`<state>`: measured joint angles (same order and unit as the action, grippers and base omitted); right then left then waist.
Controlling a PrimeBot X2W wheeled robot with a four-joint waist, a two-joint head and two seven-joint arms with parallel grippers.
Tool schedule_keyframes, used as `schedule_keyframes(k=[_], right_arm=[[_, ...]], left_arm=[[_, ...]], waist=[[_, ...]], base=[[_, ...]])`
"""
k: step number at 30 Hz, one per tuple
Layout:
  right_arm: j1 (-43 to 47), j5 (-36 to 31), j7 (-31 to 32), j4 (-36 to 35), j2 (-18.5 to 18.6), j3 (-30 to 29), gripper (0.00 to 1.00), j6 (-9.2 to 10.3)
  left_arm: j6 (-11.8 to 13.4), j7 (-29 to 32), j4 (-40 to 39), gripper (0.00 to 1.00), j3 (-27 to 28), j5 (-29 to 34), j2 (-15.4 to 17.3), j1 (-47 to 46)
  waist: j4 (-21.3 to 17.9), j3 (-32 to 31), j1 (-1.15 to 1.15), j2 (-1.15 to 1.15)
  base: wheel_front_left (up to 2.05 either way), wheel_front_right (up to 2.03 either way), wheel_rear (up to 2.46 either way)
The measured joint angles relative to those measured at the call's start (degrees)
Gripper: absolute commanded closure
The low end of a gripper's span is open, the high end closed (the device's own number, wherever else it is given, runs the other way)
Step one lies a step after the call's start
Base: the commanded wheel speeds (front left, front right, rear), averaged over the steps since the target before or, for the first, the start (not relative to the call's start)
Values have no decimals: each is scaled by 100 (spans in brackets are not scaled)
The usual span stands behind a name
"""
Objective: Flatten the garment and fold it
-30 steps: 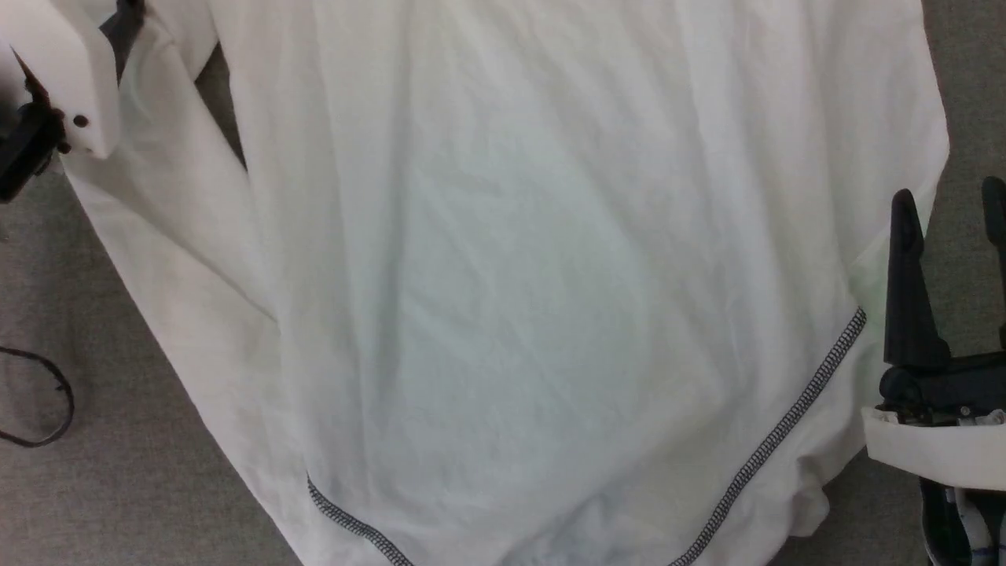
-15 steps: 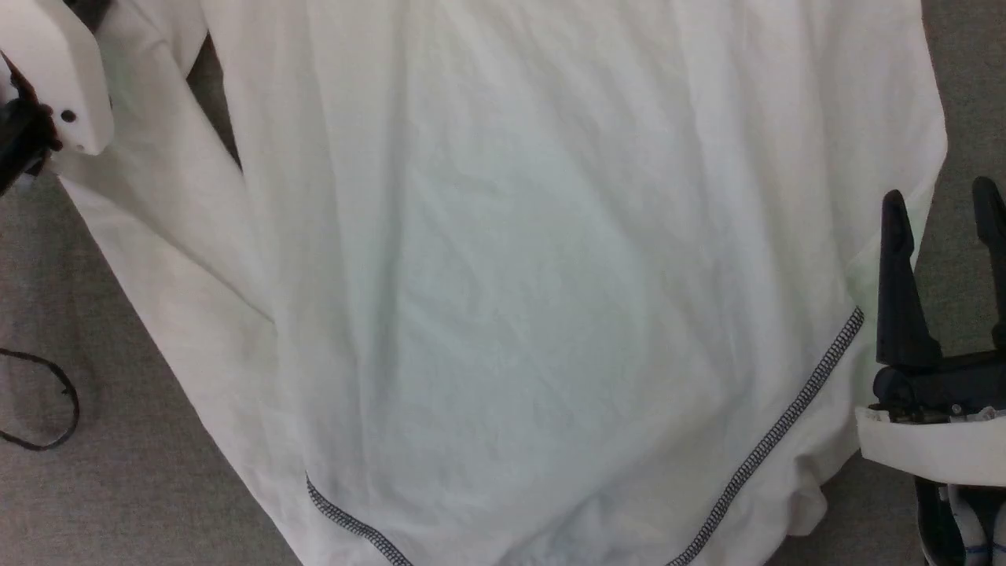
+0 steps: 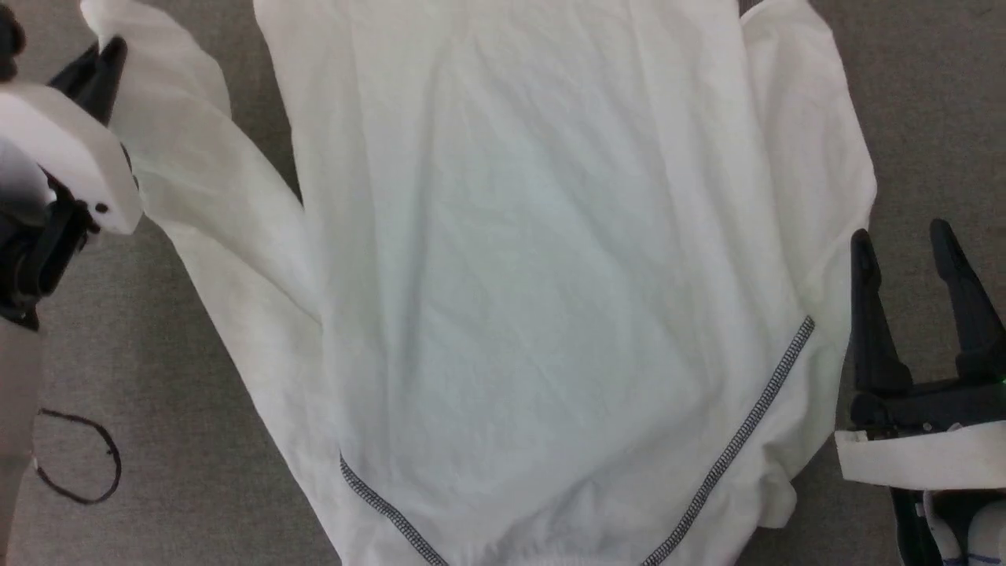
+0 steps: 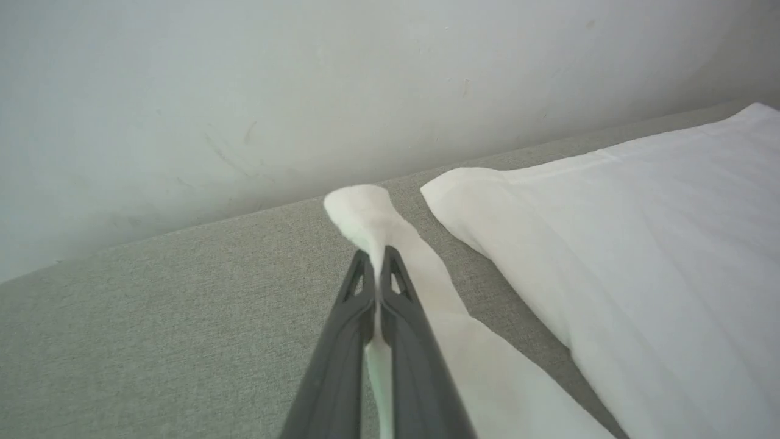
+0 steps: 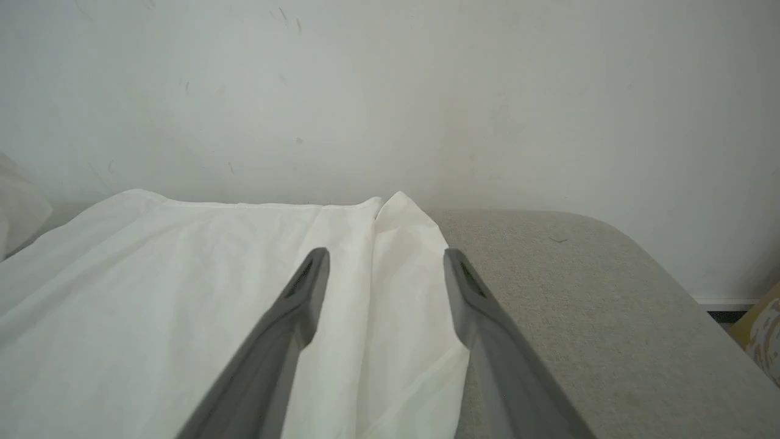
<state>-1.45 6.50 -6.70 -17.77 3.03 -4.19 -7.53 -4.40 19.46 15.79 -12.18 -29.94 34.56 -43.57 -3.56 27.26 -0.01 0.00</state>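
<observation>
Change: your left pincer point(image 4: 379, 262) has gone from spread to closed. The head view has also shifted as a whole, so do not log that as cloth movement.
Left pincer: clamped on the sleeve end point(image 4: 361, 207), upper left of the head view.
Right pincer point(image 3: 900, 233): wide and empty at lower right, just beside the cloth edge.
Garment point(image 3: 534, 275): spread over the centre of the grey worktop point(image 3: 196, 472), lightly creased.
Risk: nothing pins the body. Pull the sleeve too hard and you will likely drag the body into new wrinkles, or the thin fabric will slip from the pinch.
</observation>
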Motion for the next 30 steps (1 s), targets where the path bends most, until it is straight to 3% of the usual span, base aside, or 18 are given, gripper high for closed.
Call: schedule_keyframes(k=[12, 21, 26, 30], right_arm=[[557, 283, -37, 203, -1, -98, 0, 0], [800, 389, -41, 218, 0, -147, 0, 0], [960, 420, -41, 216, 0, -254, 0, 0], [1037, 461, -40, 215, 0, -316, 0, 0]], left_arm=[[581, -56, -1112, 100, 1110, -641, 564, 1637], [1233, -325, -2209, 100, 2396, -1055, 550, 3482], [1433, -452, -2747, 100, 3089, -1202, 368, 4623], [1467, -525, -3101, 100, 3299, -1202, 218, 5156]], waist=[[165, -1336, -2, 0], [269, -2098, -1, 0], [270, -2373, -1, 0], [289, -2507, 0, 0]], base=[[0, 0, 0], [0, 0, 0], [0, 0, 0], [0, 0, 0]])
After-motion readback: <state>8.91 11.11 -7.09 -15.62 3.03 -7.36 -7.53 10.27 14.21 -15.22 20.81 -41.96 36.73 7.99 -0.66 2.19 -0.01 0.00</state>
